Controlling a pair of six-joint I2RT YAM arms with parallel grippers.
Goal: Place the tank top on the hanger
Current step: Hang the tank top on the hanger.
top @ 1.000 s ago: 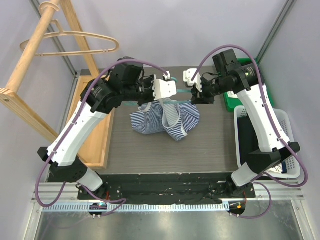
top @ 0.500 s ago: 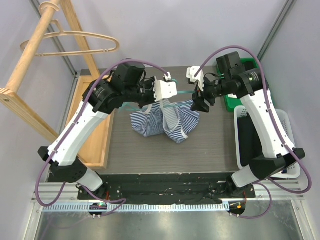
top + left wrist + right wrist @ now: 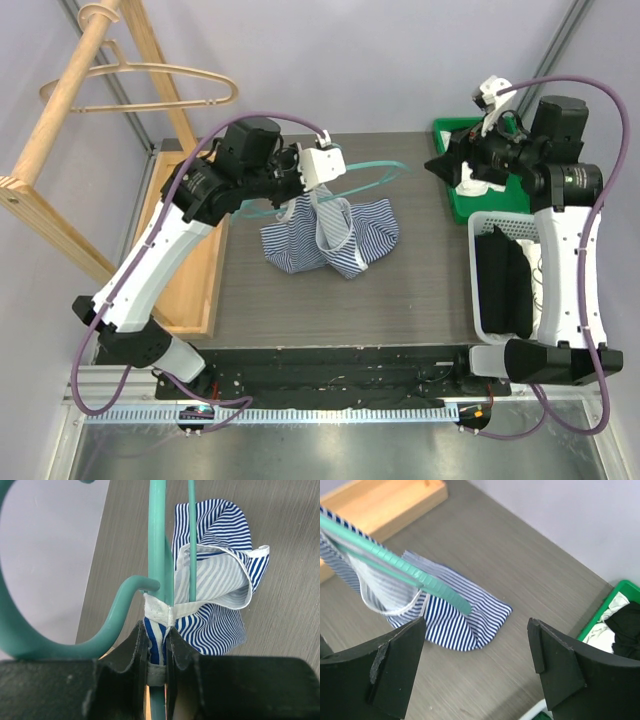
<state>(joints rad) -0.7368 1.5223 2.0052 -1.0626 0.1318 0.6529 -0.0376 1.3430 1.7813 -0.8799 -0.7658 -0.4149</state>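
Observation:
The striped tank top (image 3: 330, 238) hangs in a bunch from the teal hanger (image 3: 375, 172), its lower folds resting on the table. My left gripper (image 3: 322, 178) is shut on the top's white-trimmed strap (image 3: 159, 611), pinching it against the hanger bar (image 3: 157, 540), with the striped cloth (image 3: 220, 580) drooping beyond. My right gripper (image 3: 447, 165) is open and holds nothing, well off to the right of the hanger's tip, near the green bin. In the right wrist view its gripper (image 3: 477, 650) frames bare table, with the hanger end (image 3: 410, 572) and tank top (image 3: 455, 620) to the left.
A wooden rack with a tan hanger (image 3: 140, 85) stands at the back left. A wooden tray (image 3: 185, 270) lies along the table's left side. On the right are a green bin (image 3: 447, 128) of cloths and a white basket (image 3: 580, 270) holding a black garment.
My right gripper opened, let go at the hanger's right end and swung back right toward the green bin. The left gripper kept its hold; the hanger now sticks out free on the right.

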